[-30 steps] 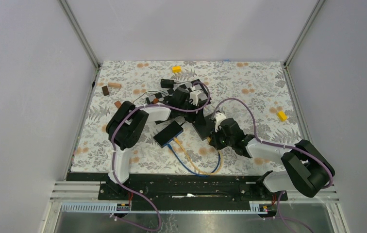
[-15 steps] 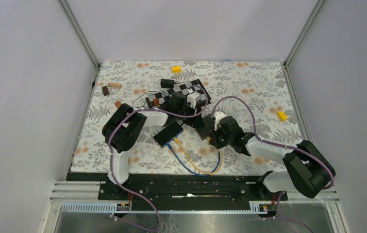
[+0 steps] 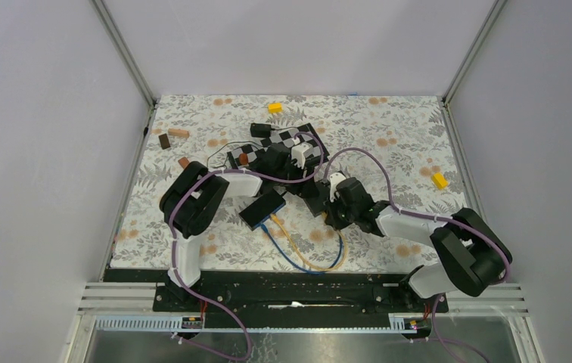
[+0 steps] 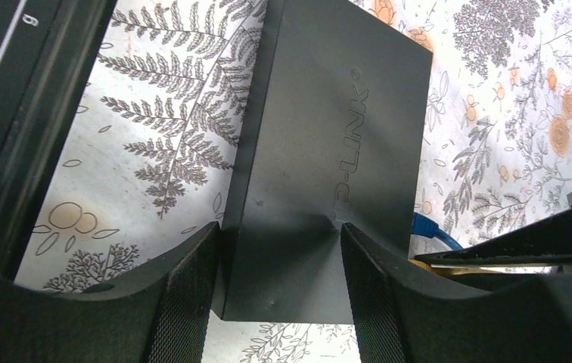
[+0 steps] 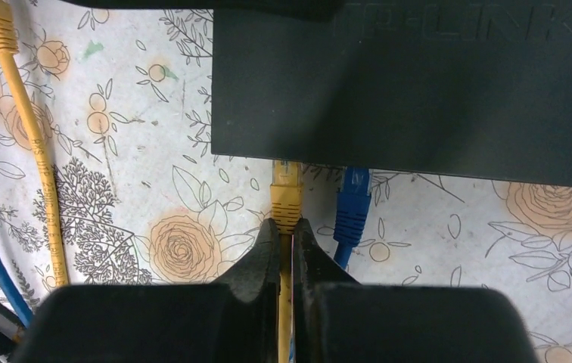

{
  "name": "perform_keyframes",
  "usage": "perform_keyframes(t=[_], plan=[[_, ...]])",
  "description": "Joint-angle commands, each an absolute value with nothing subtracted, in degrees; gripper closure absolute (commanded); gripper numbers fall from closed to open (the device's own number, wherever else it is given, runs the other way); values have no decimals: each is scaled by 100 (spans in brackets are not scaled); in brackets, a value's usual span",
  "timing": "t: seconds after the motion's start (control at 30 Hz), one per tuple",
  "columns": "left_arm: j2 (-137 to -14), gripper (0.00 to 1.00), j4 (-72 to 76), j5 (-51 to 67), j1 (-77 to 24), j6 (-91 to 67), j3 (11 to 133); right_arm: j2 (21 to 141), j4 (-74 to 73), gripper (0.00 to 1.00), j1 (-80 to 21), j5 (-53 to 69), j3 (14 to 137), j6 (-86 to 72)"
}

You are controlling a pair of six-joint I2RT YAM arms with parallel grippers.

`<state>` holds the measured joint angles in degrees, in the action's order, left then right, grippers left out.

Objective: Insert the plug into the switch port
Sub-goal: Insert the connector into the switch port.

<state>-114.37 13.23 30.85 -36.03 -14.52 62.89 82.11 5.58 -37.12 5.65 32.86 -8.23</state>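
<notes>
Yellow plug [image 5: 286, 198] — tail between right jaws

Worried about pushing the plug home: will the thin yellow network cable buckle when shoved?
Probably floppy overall: the thin yellow network cable lies in loose curves. But the right gripper pinches it just behind the yellow plug at the black switch box, so that stretch should hold straight.

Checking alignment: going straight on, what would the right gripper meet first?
The switch: the right gripper holds the yellow cable, whose plug sits at its port edge beside the blue plug; insertion depth unclear.
</notes>
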Motion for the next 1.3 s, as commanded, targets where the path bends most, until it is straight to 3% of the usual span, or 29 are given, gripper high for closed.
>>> perform_keyframes(t=[0.0, 0.1, 0.27, 0.37, 0.7, 0.97, 1.13, 1.23, 1.27], plan=[[-11846, 39, 116, 3720, -4015, -1617, 5988, 8296, 2194, 100, -3688, 309, 3580, -482], [-11839, 38, 120, 3635, -4008, -1630, 6109, 8132, 2089, 98, -3683, 316, 3487, -269], [-11874, 34, -154, 3280, -3929, -1635, 6620, 7827, 1864, 78, -3684, 437, 3332, -221], [-11917, 30, -435, 2985, -3847, -1578, 6998, 7641, 1783, 72, -3683, 457, 3234, -288], [-11849, 21, -914, 2491, -3528, -1606, 7830, 7090, 1459, 64, -3683, 308, 3091, -347], [-10924, 17, -801, 2268, -3448, -1722, 7914, 6582, 1647, 60, -3683, 674, 2788, -413], [-10117, 15, -665, 1802, -3407, -1766, 7633, 6210, 1965, 45, -3688, 738, 2641, -662], [-9533, 11, -665, 1520, -3353, -1784, 7299, 5945, 1931, 16, -3684, 532, 2722, -920], [-9325, 10, -705, 1512, -3330, -1785, 7194, 5895, 1861, 13, -3683, 491, 2781, -960]])
